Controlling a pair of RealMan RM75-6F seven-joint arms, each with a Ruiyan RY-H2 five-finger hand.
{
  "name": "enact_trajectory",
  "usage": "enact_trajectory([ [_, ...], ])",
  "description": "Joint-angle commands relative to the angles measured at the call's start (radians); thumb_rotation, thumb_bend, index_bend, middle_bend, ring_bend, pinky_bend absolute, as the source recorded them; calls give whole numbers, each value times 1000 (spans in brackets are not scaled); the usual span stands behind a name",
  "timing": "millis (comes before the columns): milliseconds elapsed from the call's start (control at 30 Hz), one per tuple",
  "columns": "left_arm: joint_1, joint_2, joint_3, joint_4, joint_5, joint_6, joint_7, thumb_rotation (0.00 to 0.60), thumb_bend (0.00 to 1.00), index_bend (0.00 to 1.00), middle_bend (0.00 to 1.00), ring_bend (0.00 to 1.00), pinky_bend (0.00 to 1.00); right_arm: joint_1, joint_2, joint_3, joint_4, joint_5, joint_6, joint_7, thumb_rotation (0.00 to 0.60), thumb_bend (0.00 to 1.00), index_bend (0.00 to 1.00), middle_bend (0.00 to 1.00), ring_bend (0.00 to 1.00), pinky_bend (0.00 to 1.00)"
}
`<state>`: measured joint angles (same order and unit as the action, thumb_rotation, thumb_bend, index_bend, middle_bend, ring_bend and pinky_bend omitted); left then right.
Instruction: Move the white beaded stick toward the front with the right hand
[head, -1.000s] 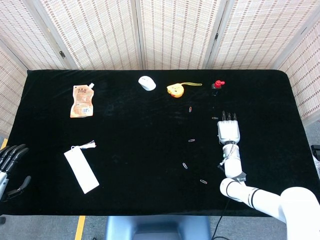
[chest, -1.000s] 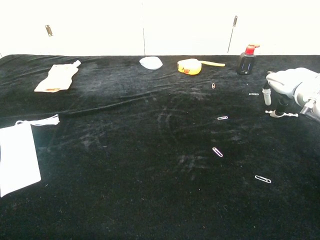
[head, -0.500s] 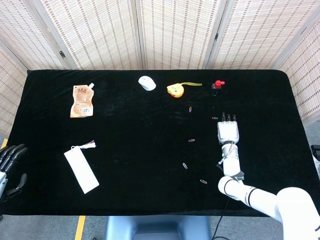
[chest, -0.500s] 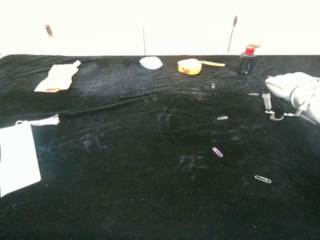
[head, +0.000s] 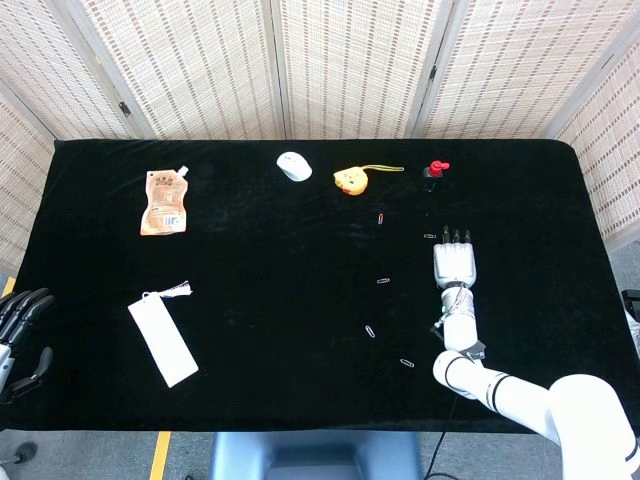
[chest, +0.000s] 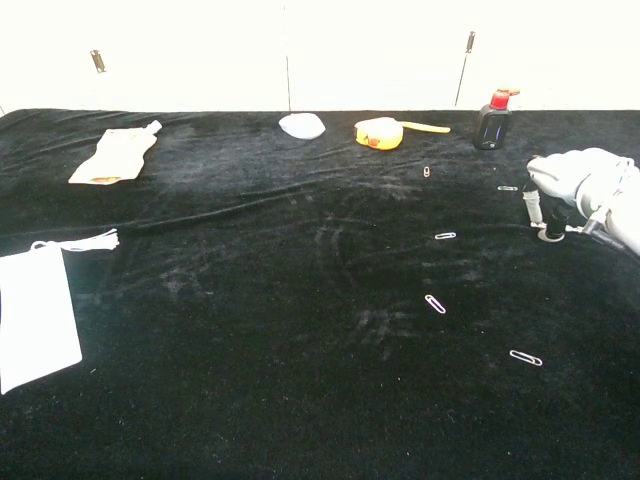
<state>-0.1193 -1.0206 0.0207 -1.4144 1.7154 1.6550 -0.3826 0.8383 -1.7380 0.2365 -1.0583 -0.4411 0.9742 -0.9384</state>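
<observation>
The white beaded stick (chest: 552, 235) lies on the black cloth at the right, thin and small, with a ring-like end. My right hand (chest: 578, 184) hovers right over it, and one dark fingertip (chest: 556, 219) reaches down beside the ring end. Whether it touches the stick is unclear. From the head view, the right hand (head: 456, 265) lies flat with fingers stretched away from me, and it covers most of the stick. My left hand (head: 22, 328) hangs off the table's left edge with fingers apart, holding nothing.
Several paper clips (head: 383, 281) are scattered left of the right hand. A black bottle with a red cap (head: 433, 172), a yellow tape measure (head: 350, 180) and a white mouse (head: 294, 166) line the back. An orange pouch (head: 165, 203) and a white bookmark (head: 162, 341) lie at the left.
In the chest view the right hand has stayed almost in place over the stick. The stick's ring end has barely moved. The left hand has stayed in place.
</observation>
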Motion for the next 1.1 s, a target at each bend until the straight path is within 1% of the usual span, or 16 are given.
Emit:
enact_trajectory([
  [33, 0, 0, 0, 1, 0, 1, -2, 600, 620, 7, 79, 83, 49, 2, -5, 2, 6, 2, 2, -5, 600, 367, 565, 0, 0, 0],
  [167, 1, 1, 1, 4, 3, 4, -9, 600, 620, 5, 79, 83, 49, 3, -12, 7, 14, -1, 8, -5, 600, 398, 592, 0, 0, 0],
  [367, 2, 0, 1, 10, 7, 11, -16, 600, 620, 0, 79, 83, 49, 0, -14, 13, 16, -34, 20, 18, 600, 420, 680, 8, 0, 0],
  [533, 3, -6, 2, 15, 13, 17, -13, 600, 620, 0, 80, 81, 49, -10, -5, 15, 4, -92, 35, 66, 600, 421, 747, 58, 0, 0],
  [700, 2, -8, 2, 15, 14, 18, -10, 600, 619, 0, 79, 80, 49, -29, 23, 23, -45, -161, 54, 138, 600, 420, 805, 106, 0, 0],
  [833, 2, -9, 2, 15, 14, 17, -11, 600, 620, 0, 80, 79, 49, -41, 33, 20, -59, -208, 78, 168, 600, 421, 863, 154, 23, 0],
  [1100, 0, -10, 2, 14, 13, 13, -8, 600, 620, 0, 79, 80, 49, -58, 43, 20, -87, -278, 104, 218, 600, 421, 896, 182, 46, 0],
])
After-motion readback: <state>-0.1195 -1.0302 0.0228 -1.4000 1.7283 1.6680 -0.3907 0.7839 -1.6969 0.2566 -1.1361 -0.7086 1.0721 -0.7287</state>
